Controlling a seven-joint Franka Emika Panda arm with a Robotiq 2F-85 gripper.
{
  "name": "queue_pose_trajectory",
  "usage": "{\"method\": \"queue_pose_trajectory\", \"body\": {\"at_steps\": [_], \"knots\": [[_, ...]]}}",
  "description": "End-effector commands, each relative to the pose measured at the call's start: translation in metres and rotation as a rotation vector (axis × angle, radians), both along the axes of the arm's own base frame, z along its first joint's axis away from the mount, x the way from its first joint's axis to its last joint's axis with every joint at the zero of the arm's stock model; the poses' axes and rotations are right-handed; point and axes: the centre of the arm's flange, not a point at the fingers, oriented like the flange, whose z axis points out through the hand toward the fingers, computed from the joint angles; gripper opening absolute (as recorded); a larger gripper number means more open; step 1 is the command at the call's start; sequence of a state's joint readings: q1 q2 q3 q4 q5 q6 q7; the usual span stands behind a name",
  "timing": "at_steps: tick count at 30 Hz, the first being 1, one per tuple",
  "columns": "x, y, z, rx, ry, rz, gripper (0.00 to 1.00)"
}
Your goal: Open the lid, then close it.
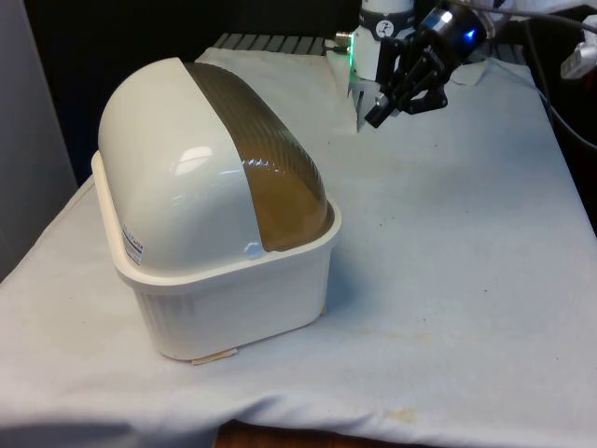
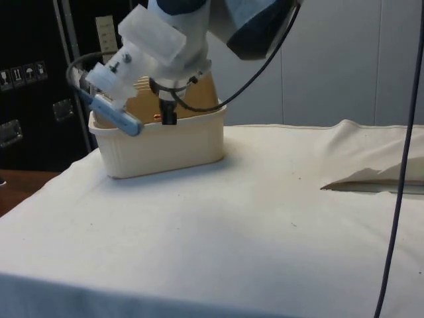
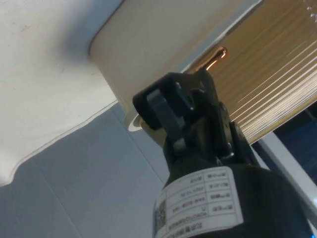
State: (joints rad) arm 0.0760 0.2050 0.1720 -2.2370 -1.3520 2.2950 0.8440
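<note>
Glossy cream plastic on the bread box [image 1: 187,187], ribbed along its base; smoky brown see-through lid [image 1: 270,177], finely ridged, catching glare. Matt, creased white cloth [image 1: 448,280] underneath. Matt black plastic gripper [image 1: 387,105].

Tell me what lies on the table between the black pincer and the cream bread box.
Only bare white cloth lies between the black pincer and the cream plastic bread box with its brown ribbed lid, seen in the front view.
</note>
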Motion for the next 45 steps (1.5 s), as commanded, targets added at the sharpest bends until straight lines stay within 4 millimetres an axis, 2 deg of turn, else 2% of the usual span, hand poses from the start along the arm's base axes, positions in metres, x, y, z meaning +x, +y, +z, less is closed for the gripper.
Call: {"method": "queue_pose_trajectory", "body": {"at_steps": [1, 12, 24, 34, 45], "knots": [[0.0, 0.001, -0.001, -0.005, -0.018, 0.002, 0.0], [-0.006, -0.002, -0.015, 0.002, -0.06, -0.011, 0.0], [0.0, -0.001, -0.027, -0.01, -0.15, 0.007, 0.0], [0.0, -0.002, -0.049, -0.058, -0.165, 0.004, 0.0], [0.011, -0.006, -0.051, -0.137, -0.179, -0.006, 0.0]]}}
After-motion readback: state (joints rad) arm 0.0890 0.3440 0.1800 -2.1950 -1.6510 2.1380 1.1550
